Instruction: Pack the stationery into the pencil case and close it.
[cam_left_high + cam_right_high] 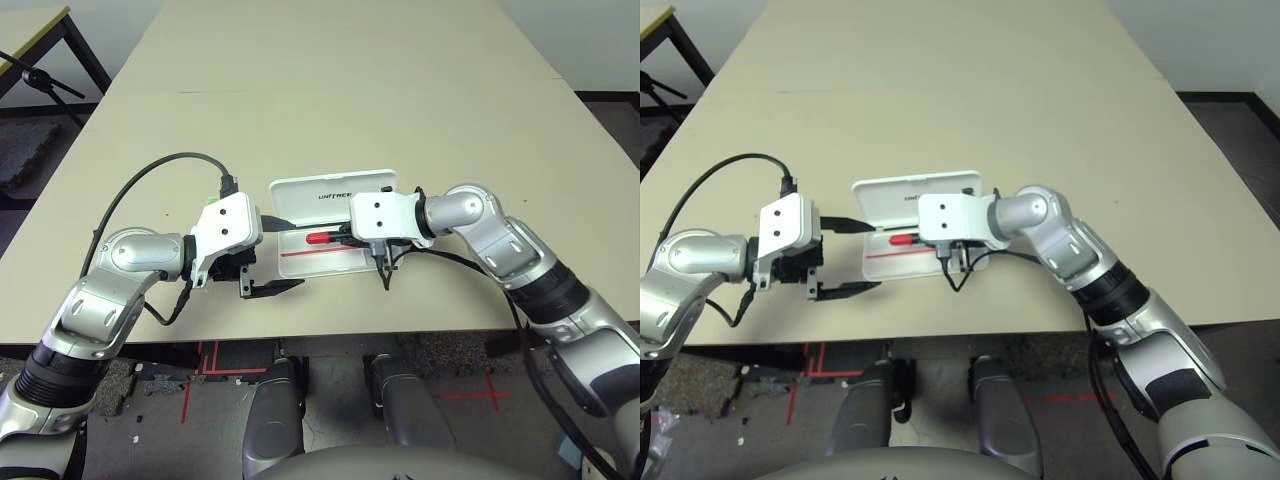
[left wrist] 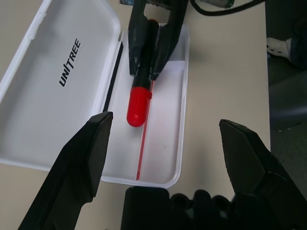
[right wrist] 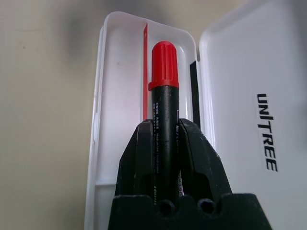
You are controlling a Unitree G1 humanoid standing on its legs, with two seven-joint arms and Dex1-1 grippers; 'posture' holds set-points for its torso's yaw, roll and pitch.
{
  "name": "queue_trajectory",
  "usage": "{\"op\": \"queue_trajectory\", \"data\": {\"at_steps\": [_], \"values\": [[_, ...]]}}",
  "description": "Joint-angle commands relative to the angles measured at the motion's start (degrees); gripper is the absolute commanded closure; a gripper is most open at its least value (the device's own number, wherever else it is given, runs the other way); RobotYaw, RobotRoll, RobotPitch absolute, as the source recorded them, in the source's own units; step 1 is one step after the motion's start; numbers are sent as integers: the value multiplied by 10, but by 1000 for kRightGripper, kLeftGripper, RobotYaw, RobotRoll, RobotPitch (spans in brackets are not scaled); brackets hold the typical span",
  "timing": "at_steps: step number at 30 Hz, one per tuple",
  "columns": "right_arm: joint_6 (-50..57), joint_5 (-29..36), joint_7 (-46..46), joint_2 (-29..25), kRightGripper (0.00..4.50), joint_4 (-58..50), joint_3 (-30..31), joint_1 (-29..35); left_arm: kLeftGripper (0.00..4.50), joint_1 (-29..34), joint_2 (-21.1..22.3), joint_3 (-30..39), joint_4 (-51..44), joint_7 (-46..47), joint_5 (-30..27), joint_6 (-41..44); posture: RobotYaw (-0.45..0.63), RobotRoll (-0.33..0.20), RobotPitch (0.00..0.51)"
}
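While gripped, round marker (image 3: 164, 110), glossy white case (image 2: 57, 67), rounded corners

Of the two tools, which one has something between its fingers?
The right tool, over the open pencil case. Its fingers are closed on the black body of the red-capped marker. The left tool stands wide open with nothing in it.

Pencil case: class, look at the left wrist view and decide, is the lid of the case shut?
No. The pencil case lies open, its lid folded back flat beside the tray, printed inside face up.
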Motion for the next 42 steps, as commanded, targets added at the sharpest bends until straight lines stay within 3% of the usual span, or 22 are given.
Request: {"op": "queue_trajectory", "data": {"at_steps": [1,8,13,20,25,30,33,37,42], "values": [[-14,-2,-9,5,2611,3,-8,6,0,0,5,5,4,0,1,0,9,0,140],[12,29,6,-14,21,-9,-47,0,0,-4,9,11,16,-1,1,-1,-5,0,144],[70,104,73,-55,21,-29,-96,-10,0,0,19,22,19,24,11,32,-10,0,150],[162,226,189,-154,21,-57,-163,1,0,8,40,41,18,98,38,145,-3,0,157],[265,337,212,-187,21,-111,-217,24,0,7,40,58,24,169,67,223,-6,0,164],[276,349,200,-201,21,-124,-221,39,0,-30,3,79,36,245,69,309,-11,0,165],[288,368,185,-192,21,-133,-228,43,0,-73,-33,86,67,332,100,407,-19,0,166],[301,386,174,-190,21,-145,-232,45,0,-95,-83,102,61,380,95,487,-24,0,168],[293,383,170,-198,21,-147,-226,52,0,-107,-136,117,75,424,97,538,-34,0,170]]}}
